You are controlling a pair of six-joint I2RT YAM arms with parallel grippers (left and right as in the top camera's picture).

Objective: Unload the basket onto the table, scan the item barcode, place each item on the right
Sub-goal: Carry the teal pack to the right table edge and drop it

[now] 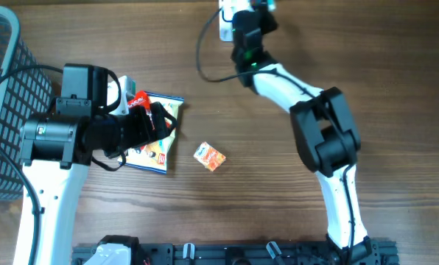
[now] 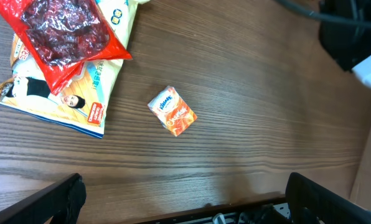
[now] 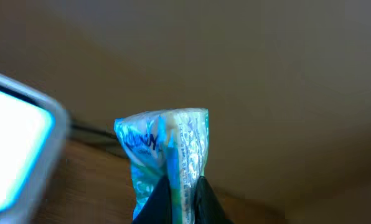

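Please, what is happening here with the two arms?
The right gripper is shut on a blue packet and holds it close to a white device, probably the scanner. The left gripper hangs open, holding nothing; a small orange packet lies on the table off to its side.

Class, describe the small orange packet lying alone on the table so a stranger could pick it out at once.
Start at the wooden table and look near its middle. Just right of the pile of flat printed packs lies the small orange packet, apart from them. It alone is small, boxy and orange, touching nothing.
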